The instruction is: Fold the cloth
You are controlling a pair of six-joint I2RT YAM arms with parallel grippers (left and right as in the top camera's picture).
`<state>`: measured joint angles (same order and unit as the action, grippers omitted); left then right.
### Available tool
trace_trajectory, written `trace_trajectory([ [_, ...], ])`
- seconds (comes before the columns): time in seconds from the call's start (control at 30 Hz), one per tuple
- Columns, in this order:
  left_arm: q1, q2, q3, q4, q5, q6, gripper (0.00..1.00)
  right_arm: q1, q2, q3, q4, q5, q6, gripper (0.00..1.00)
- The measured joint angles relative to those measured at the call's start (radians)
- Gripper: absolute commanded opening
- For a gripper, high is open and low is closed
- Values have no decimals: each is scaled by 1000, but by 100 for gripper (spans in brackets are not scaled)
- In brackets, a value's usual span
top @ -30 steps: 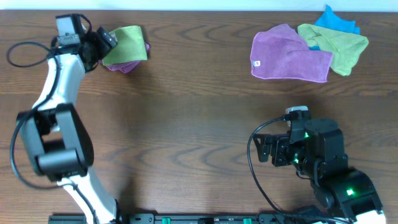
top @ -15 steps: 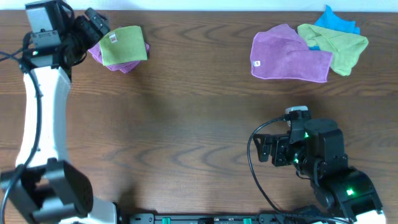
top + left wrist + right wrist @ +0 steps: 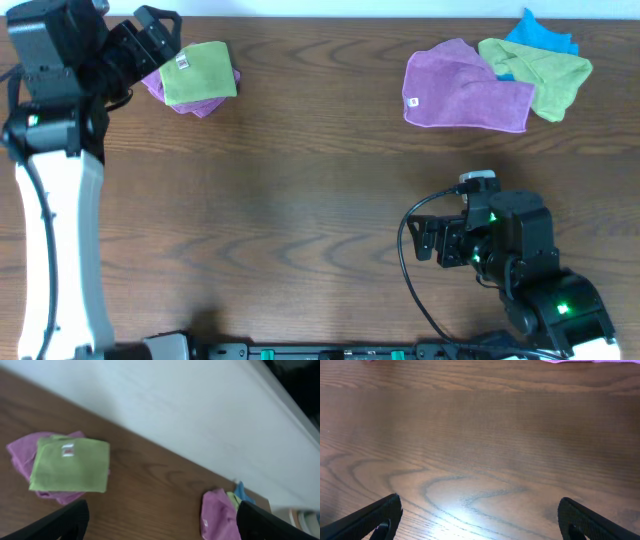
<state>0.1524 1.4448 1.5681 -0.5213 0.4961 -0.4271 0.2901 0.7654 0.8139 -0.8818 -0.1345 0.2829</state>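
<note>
The lime-green cloth [image 3: 198, 72] lies folded into a rectangle at the table's far left, white tag up, on top of a purple cloth [image 3: 160, 88]. It also shows in the left wrist view [image 3: 70, 465]. My left gripper [image 3: 158, 42] is open and empty, raised just left of the cloth and not touching it; its fingers [image 3: 60, 522] stand wide apart at the bottom of the left wrist view. My right gripper [image 3: 428, 245] is open and empty over bare wood at the front right, with its fingers [image 3: 380, 517] wide apart.
At the back right lies a pile of a purple cloth [image 3: 465, 90], a duller yellow-green cloth [image 3: 548, 78] and a blue cloth [image 3: 540, 35]. The pile also shows in the left wrist view [image 3: 217, 517]. A white wall runs behind the table's far edge.
My left arm has risen and moved toward the table's far edge, still beside the folded green cloth. The cloth and the right arm have not moved.
</note>
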Motion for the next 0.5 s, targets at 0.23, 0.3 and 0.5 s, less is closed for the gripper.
trace_trajectory([
  [0.23, -17, -203, 3, -101, 6, 140, 95, 0, 0, 0, 0, 0, 0, 99],
  [0.3, -18, -229, 3, -140, 6, 185, 95, 0, 0, 0, 0, 0, 0, 99],
  [0.5, -34, -307, -3, -186, -38, 273, 95, 0, 0, 0, 0, 0, 0, 99],
])
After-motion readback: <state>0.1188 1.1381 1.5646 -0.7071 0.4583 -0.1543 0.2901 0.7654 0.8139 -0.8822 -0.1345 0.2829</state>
